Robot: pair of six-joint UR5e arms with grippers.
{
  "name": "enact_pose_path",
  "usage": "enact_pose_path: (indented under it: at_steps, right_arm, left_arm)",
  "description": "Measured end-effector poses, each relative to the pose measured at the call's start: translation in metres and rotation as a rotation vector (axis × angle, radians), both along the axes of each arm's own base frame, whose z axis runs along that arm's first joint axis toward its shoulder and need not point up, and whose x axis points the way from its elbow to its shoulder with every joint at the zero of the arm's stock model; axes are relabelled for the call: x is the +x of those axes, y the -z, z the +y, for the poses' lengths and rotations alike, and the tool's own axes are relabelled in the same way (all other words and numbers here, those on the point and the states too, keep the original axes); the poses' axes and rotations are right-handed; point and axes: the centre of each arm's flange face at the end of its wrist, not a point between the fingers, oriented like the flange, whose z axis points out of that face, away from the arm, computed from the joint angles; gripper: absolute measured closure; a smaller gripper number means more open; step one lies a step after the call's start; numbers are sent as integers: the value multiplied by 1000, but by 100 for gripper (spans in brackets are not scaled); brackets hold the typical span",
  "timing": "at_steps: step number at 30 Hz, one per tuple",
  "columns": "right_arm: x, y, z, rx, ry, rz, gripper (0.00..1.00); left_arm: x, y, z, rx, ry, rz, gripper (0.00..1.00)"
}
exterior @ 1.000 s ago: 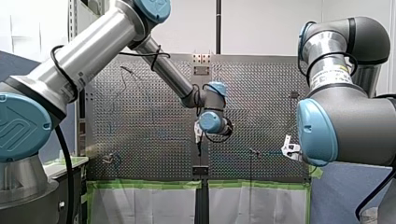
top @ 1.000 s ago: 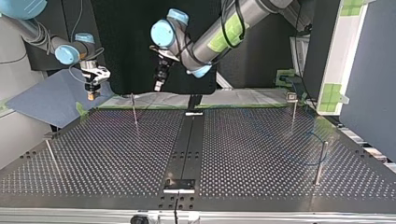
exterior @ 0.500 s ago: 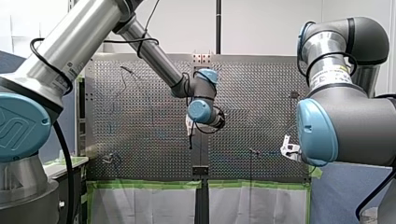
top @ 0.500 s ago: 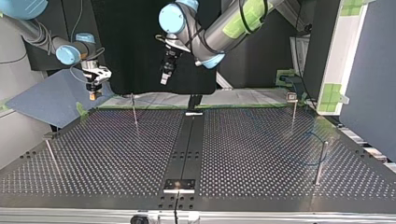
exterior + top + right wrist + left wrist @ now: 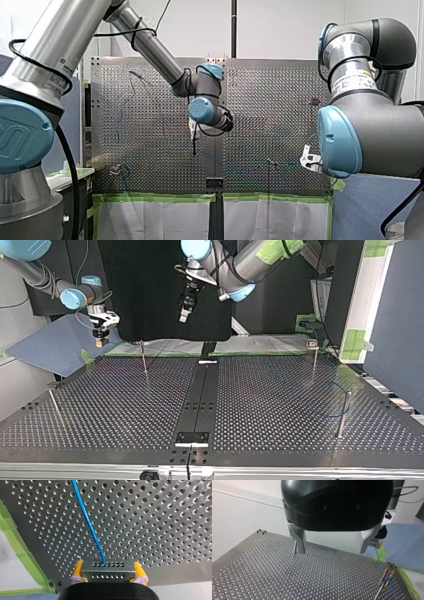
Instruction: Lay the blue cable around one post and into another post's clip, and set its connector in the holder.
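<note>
My right gripper (image 5: pixel 109 568) is shut with its yellow pads (image 5: pixel 79 568) on a grey metal connector (image 5: pixel 108 574). The blue cable (image 5: pixel 88 522) runs from the connector out over the perforated plate. In the top view that gripper (image 5: pixel 101 340) hangs over the table's far left corner. Further along, the cable (image 5: pixel 334 388) arcs past a post (image 5: pixel 342 415) at the top view's right. My left gripper (image 5: pixel 184 316) hangs high above the far middle of the table, open and empty. In its wrist view its fingers (image 5: pixel 298 542) stand wide apart over bare plate.
Thin metal posts (image 5: pixel 144 357) (image 5: pixel 314 356) (image 5: pixel 55 407) stand on the perforated table (image 5: pixel 280 405). A black strip (image 5: pixel 200 395) runs down its middle, with a bracket (image 5: pixel 191 438) at the near end. Green tape (image 5: pixel 160 198) lines one edge. A blue sheet (image 5: pixel 55 347) lies beyond the far left corner.
My left arm has lifted its gripper and swung it toward the front view's left, the top view's right. My right gripper and the connector have stayed still.
</note>
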Motion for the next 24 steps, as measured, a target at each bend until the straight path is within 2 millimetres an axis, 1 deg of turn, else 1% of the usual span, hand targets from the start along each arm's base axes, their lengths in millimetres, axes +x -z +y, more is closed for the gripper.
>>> enact_pose_path:
  at_steps: [7,16,24]
  right_arm:
    - [1,0,0,0,-2,0,100]
    - [3,0,1,0,-4,0,100]
    - [3,0,1,0,-5,0,100]
  left_arm:
    - [-14,-11,19,-26,-6,-9,0]
    - [-25,-28,43,-156,-19,-34,0]
    - [-32,-43,69,-254,-42,-80,0]
